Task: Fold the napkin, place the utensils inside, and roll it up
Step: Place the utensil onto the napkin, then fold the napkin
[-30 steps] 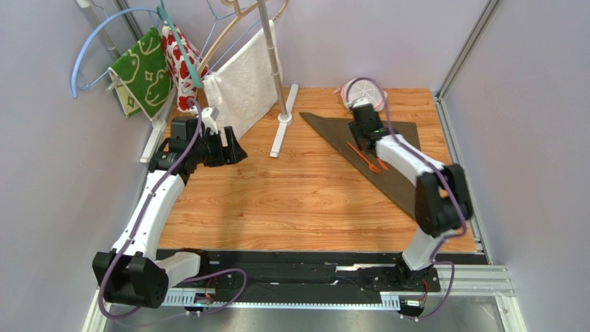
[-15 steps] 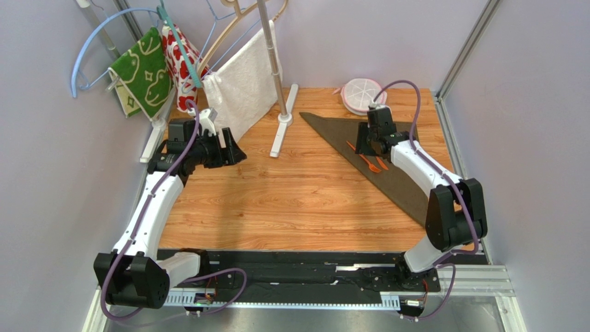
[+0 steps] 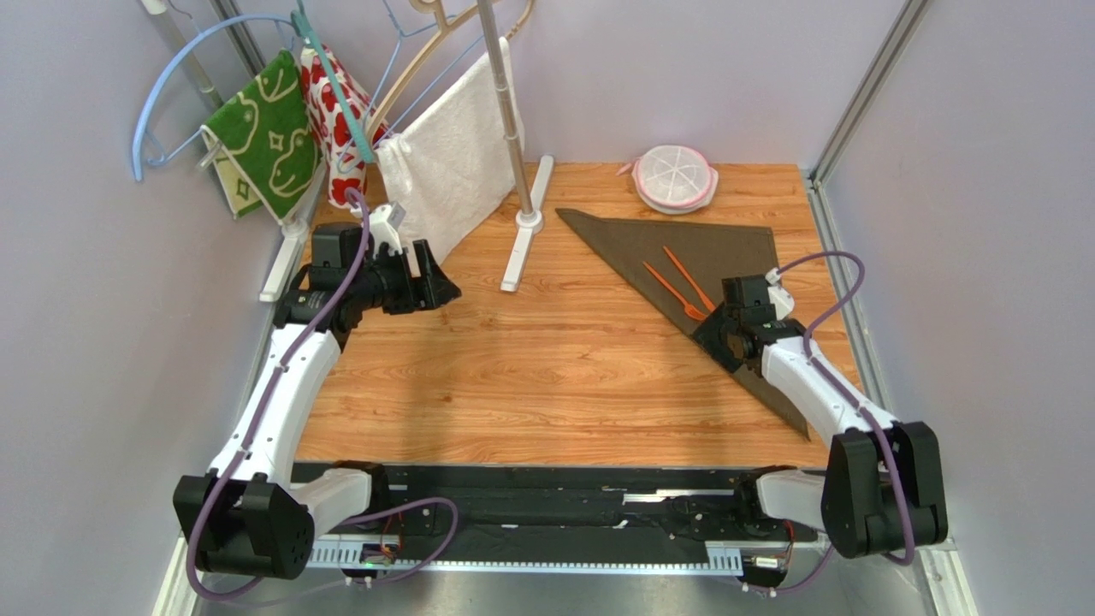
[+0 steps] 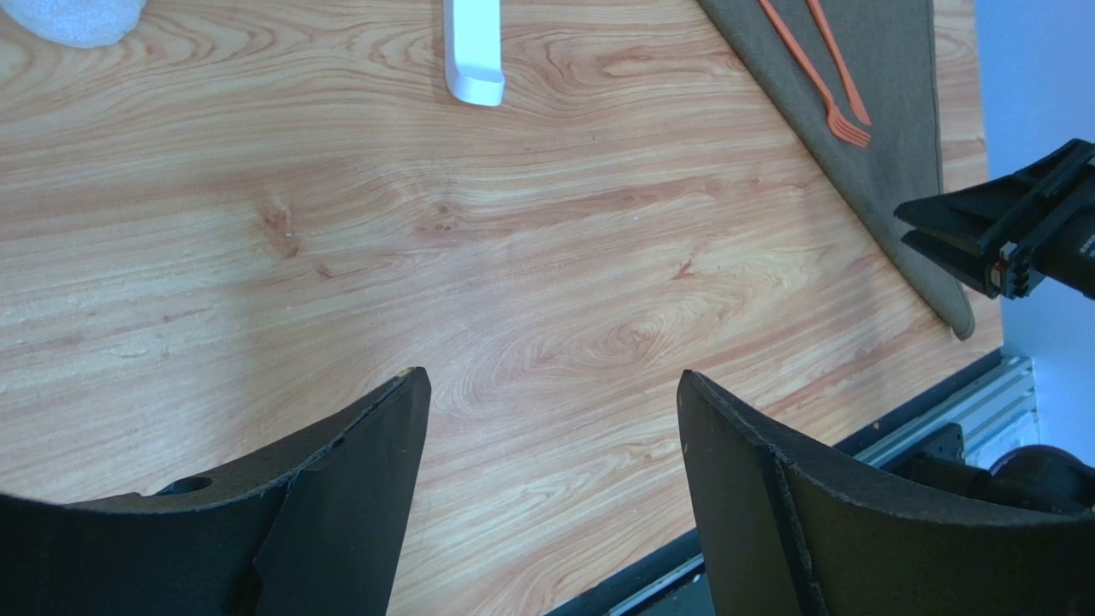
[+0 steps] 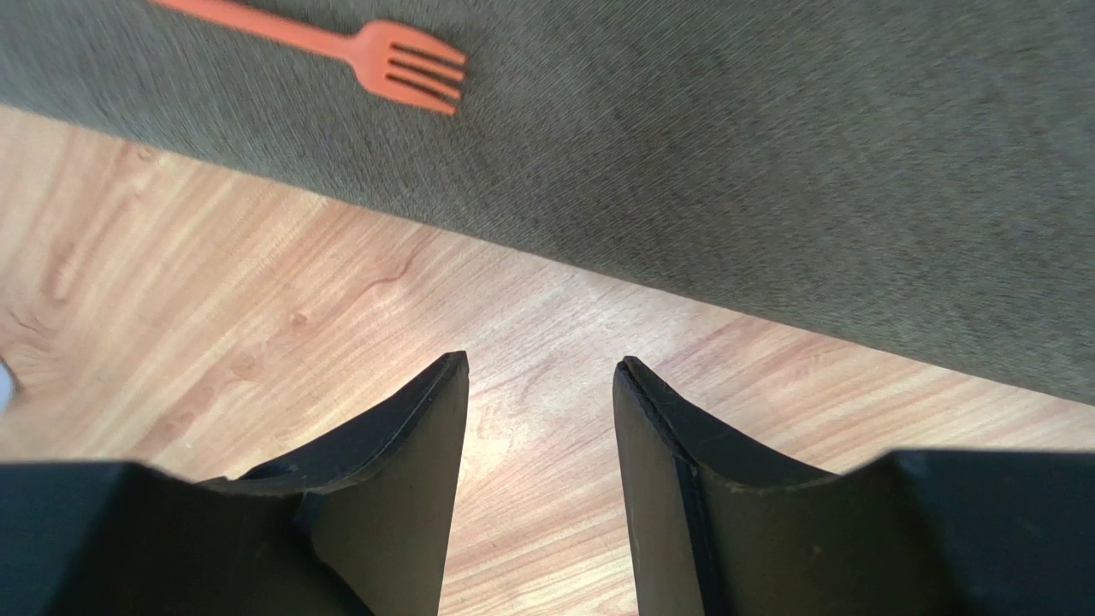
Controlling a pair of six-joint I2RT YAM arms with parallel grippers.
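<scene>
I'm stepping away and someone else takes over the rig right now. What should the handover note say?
Left gripper: open, empty, over bare table on the left, far from the job.
Right gripper: open, empty, over the wood just beside the napkin's long edge.
Napkin: folded into a triangle, lying flat at the table's right side.
Utensils: both lie side by side on the napkin.
Done: fold, utensils placed.
Left: roll the napkin up around them.
</scene>
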